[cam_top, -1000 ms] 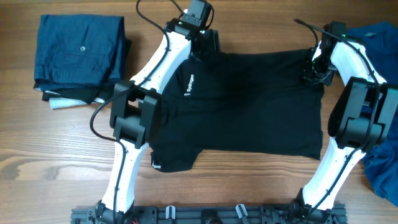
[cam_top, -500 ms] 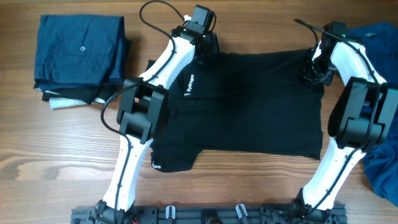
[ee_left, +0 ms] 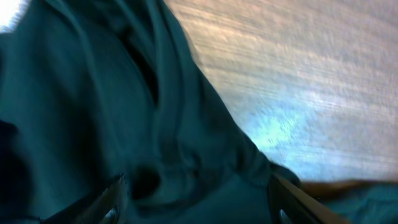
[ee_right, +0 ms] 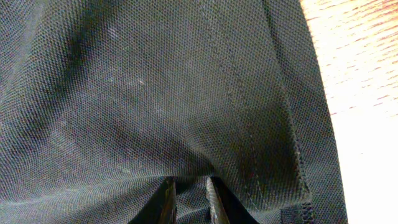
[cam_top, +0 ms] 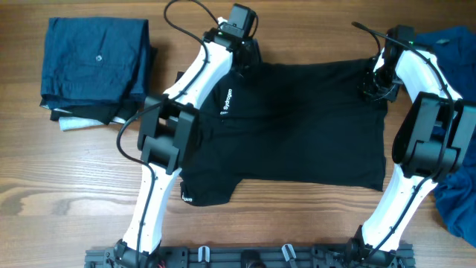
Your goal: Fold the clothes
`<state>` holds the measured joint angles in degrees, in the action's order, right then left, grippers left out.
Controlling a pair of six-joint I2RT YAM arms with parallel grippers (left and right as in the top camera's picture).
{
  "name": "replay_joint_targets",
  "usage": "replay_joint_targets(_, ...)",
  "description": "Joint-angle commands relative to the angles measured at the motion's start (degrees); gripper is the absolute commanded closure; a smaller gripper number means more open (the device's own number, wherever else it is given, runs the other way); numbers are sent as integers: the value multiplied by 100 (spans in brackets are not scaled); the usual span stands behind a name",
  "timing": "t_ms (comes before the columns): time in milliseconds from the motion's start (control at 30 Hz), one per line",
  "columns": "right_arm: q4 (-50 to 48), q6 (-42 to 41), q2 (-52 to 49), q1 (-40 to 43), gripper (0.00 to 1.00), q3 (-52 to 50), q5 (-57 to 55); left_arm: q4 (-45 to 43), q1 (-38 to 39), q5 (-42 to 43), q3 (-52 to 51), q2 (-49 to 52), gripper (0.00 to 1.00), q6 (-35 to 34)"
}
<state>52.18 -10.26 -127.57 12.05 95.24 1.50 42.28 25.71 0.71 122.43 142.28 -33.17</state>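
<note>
The black shirt [cam_top: 297, 126] lies spread flat on the wooden table, with a white logo [cam_top: 227, 100] near its left side. My left gripper [cam_top: 245, 59] is at the shirt's top left, by the collar. In the left wrist view its fingers [ee_left: 202, 200] are wide apart and open over bunched folds of the shirt [ee_left: 93, 124]. My right gripper [cam_top: 374, 88] is at the shirt's top right corner. In the right wrist view its fingers [ee_right: 188, 199] are pinched on a fold of the black fabric [ee_right: 155, 93] near the hem.
A stack of folded blue garments [cam_top: 97, 59] sits at the far left. A loose blue garment [cam_top: 446, 41] lies at the top right, and more blue cloth [cam_top: 457, 201] at the right edge. Bare wood [ee_left: 298, 81] lies beyond the shirt's top edge.
The left arm's elbow has shifted slightly to the right; its gripper stays at the collar. The right arm and the shirt have not moved.
</note>
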Motion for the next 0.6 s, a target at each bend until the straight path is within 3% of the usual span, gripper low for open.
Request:
replay_joint_targets(0, -140, -39, -417, 70, 81, -199, 9, 39, 94, 52, -105, 131, 28, -35)
replay_joint_targets(133, -136, -42, -417, 70, 81, -199, 9, 44, 57, 48, -105, 131, 27, -35)
replay_joint_targets(200, -136, -39, -417, 70, 80, -199, 9, 46, -7, 50, -105, 131, 23, -76)
replay_joint_targets(367, -133, -42, -417, 70, 79, -199, 9, 149, -155, 118, -105, 131, 11, -1281)
replay_joint_targets(567, -136, -39, -417, 70, 79, -199, 52, 24, -9, 138, -109, 131, 22, -1274)
